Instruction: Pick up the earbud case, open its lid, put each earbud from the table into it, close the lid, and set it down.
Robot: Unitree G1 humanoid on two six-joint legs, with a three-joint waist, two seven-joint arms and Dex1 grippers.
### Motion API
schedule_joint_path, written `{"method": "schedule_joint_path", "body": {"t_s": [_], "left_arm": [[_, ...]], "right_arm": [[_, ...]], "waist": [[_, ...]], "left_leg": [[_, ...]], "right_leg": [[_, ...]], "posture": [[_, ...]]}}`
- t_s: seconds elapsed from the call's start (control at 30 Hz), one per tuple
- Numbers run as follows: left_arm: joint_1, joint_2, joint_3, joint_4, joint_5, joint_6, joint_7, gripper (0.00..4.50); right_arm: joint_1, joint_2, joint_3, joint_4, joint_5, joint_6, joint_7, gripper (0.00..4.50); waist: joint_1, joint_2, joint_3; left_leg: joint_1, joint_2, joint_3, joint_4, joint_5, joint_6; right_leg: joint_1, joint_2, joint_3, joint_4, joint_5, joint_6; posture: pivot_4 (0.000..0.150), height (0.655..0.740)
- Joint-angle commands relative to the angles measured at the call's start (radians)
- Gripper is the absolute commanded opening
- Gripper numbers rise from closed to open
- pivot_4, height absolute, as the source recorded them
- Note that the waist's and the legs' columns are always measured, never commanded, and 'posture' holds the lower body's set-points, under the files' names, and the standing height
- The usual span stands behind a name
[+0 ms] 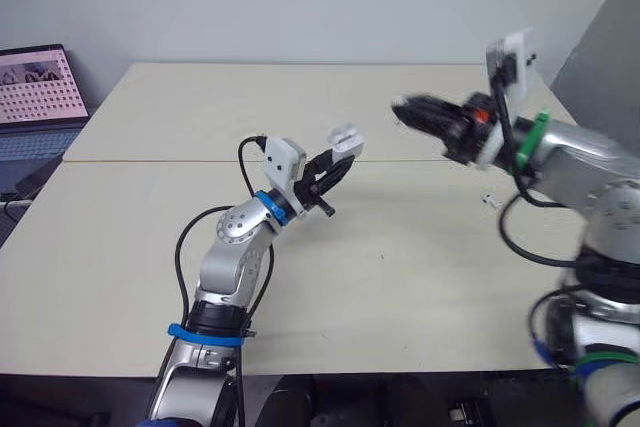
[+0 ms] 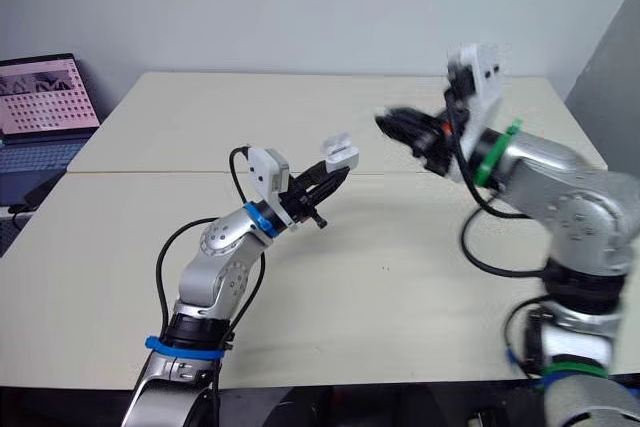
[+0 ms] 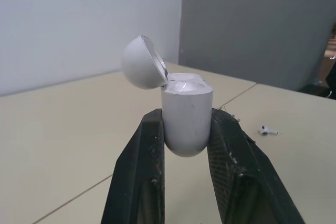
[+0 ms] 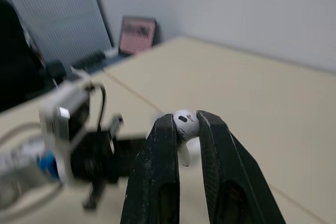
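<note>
Left wrist view: left jaws pinch earbud case (image 3: pixel 186 116) above the table (image 3: pixel 63 129), lid (image 3: pixel 142 62) open. Right jaws pinch 1 earbud (image 4: pixel 185 123), airborne near the case. I log a second earbud (image 3: pixel 268 129) lying on the table. Remaining, I judge: 2 insertions, lid closing, set-down.

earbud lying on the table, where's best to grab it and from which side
Probably the rounded bud end, pinched from straight above. The earbud lies flat on the table, so nothing can get under it, and the bud end looks thicker than the stem, giving more to close on. Which way the stem points is too small to tell.
</note>
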Motion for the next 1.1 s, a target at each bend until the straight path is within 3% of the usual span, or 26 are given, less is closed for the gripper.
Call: {"method": "schedule_joint_path", "body": {"t_s": [0.03,0.1,0.17,0.3,0.5,0.53,0.7,0.9,1.1], "left_arm": [[-0.008,0.012,0.012,-0.023,-0.006,-0.027,-0.015,0.75],[-0.007,0.017,0.011,-0.020,-0.005,-0.028,-0.019,0.75],[-0.009,0.018,0.009,-0.019,-0.002,-0.028,-0.020,0.75],[-0.009,0.014,0.002,-0.025,0.001,-0.026,-0.018,0.75],[-0.009,0.018,-0.004,-0.032,0.000,-0.021,-0.018,0.75],[-0.009,0.019,-0.004,-0.032,0.000,-0.020,-0.018,0.75],[-0.005,0.019,-0.007,-0.040,-0.001,-0.018,-0.016,0.75],[0.003,0.025,-0.004,-0.048,-0.004,-0.013,-0.018,0.75],[0.010,0.029,-0.003,-0.055,-0.007,-0.011,-0.020,0.75]], "right_arm": [[0.153,-0.265,0.171,-0.078,-0.206,-0.179,0.169,0.20],[0.288,-0.403,0.276,-0.062,-0.389,-0.372,0.221,0.20],[0.391,-0.456,0.321,-0.027,-0.494,-0.501,0.241,0.20],[0.501,-0.455,0.362,0.026,-0.615,-0.615,0.243,0.20],[0.551,-0.402,0.362,0.065,-0.674,-0.620,0.256,0.20],[0.558,-0.396,0.360,0.073,-0.684,-0.625,0.258,0.92],[0.591,-0.369,0.338,0.090,-0.705,-0.632,0.272,2.50],[0.625,-0.367,0.279,0.059,-0.689,-0.625,0.310,2.50],[0.621,-0.341,0.151,-0.039,-0.539,-0.464,0.355,2.50]], "waist": [[0.000,0.000,0.000],[-0.001,0.000,0.000],[-0.001,0.000,0.000],[-0.006,0.000,0.000],[-0.001,0.000,0.000],[-0.001,0.000,0.000],[0.002,0.000,0.000],[0.006,0.000,0.000],[0.008,0.000,0.000]], "left_leg": [[0.000,0.000,0.001,0.000,0.000,0.000],[0.000,0.000,0.003,0.000,0.000,0.000],[0.000,0.001,0.004,0.001,0.000,0.000],[0.001,0.002,0.006,0.001,0.000,0.000],[0.001,0.001,0.005,0.001,0.000,0.000],[0.001,0.001,0.005,0.001,0.000,0.000],[0.001,0.001,0.005,0.002,0.000,0.000],[0.001,0.001,0.004,0.002,0.000,0.000],[0.001,0.001,0.004,0.002,0.000,0.000]], "right_leg": [[0.000,0.000,0.000,0.000,0.000,0.000],[0.000,0.000,-0.001,0.000,-0.001,0.001],[0.001,0.000,0.000,0.000,-0.003,0.006],[0.000,0.000,0.002,0.000,-0.003,0.006],[0.001,0.000,0.002,0.000,-0.003,0.006],[0.001,0.000,0.001,0.000,-0.003,0.006],[0.002,0.000,0.001,0.000,-0.003,0.006],[0.002,0.000,0.001,-0.001,-0.003,0.006],[0.002,0.000,0.001,-0.001,-0.003,0.005]], "posture": [[0.150,0.7400],[0.150,0.7400],[0.150,0.7400],[0.150,0.7400],[0.150,0.7400],[0.150,0.7400],[0.150,0.7400],[0.150,0.7400],[0.150,0.7400]]}}
